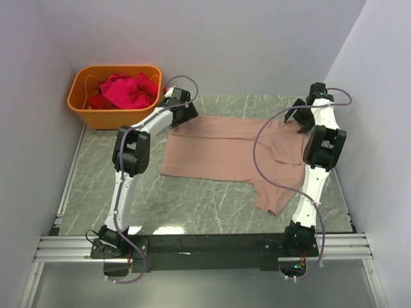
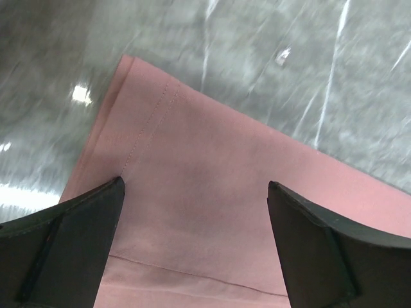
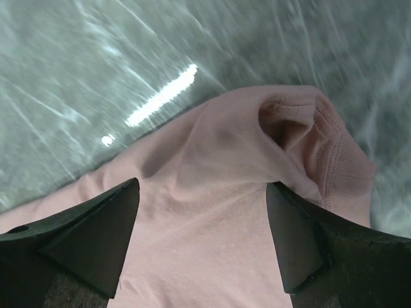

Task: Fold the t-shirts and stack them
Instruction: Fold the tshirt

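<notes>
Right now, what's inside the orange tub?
Crumpled magenta-red t-shirts piled in the orange tub. The heap covers the tub floor, so how many there are, or anything beneath, can't be seen.

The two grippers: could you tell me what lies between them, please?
The pink shirt, spread on the table, spans from the left gripper to the right gripper, as the top view shows.
</notes>
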You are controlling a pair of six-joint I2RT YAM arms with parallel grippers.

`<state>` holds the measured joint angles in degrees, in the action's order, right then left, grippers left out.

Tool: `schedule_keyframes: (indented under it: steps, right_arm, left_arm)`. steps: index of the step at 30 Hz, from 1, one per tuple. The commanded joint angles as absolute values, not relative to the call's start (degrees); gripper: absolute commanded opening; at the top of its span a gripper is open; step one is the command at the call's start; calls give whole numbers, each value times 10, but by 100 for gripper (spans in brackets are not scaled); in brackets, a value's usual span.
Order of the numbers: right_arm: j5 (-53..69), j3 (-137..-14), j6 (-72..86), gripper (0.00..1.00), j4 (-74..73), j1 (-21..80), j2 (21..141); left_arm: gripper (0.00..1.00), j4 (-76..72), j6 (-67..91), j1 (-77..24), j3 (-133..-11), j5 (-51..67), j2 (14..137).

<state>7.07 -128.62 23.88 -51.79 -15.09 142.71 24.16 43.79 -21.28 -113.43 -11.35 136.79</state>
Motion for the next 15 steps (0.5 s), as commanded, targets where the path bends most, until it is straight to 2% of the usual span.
schedule_keyframes:
  steps: [1, 8, 12, 15]
  right_arm:
    - [104, -1322, 195, 86, -499, -164, 1445]
    - [140, -1306, 159, 87, -458, -169, 1365]
    - [115, -1238, 170, 87, -434, -167, 1269]
    - [99, -1138, 181, 87, -410, -161, 1174]
  left_arm:
    - [100, 263, 435, -200, -1173, -116, 1396]
    - [99, 280, 378, -199, -1223, -77, 1342]
    - [99, 272, 363, -223, -1160, -104, 1252]
    - [99, 275, 365, -253, -1090, -142, 1173]
